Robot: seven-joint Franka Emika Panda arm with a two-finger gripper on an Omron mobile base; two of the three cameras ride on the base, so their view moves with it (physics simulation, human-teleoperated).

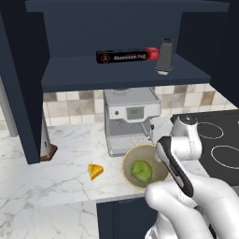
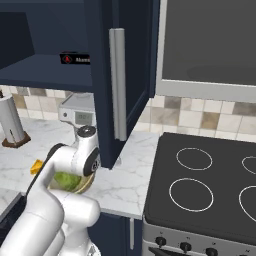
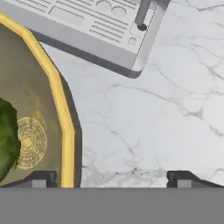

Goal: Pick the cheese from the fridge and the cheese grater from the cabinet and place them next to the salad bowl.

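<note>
From the left base view, the salad bowl (image 1: 142,166), tan-yellow with a green lettuce ball (image 1: 141,170) inside, sits on the marble counter (image 1: 56,186) directly in front of the grey coffee machine (image 1: 130,119); the white arm (image 1: 179,158) rises at lower right and partly covers the bowl's right rim. The cheese (image 1: 95,171), a small yellow-orange wedge, lies on the counter just left of the bowl, apart from it. Above, the open navy cabinet (image 1: 121,77) holds on its shelf the cheese grater (image 1: 165,57), upright at the right end, just beside a long black-and-red box (image 1: 127,56). A paper-towel holder (image 1: 46,144) stands at left, partly behind the cabinet door, and a black cooktop (image 1: 219,135) lies at right. From the right base view, the arm bends over the bowl (image 2: 70,182), the cheese (image 2: 36,166) shows as a yellow sliver at the arm's left edge, the box end (image 2: 75,59) lies on the cabinet shelf, and the open cabinet door (image 2: 117,80) with its silver handle hangs between the coffee machine (image 2: 77,114) and the cooktop (image 2: 205,185). Looking along the hand, the gripper (image 3: 111,178) straddles the bowl's rim with its two dark fingertips (image 3: 39,179) spread wide and the rim between them; one tip stands over the bowl, the lettuce (image 3: 6,140) shows at the left edge, and the coffee machine's drip tray (image 3: 96,26) lies across the top.
</note>
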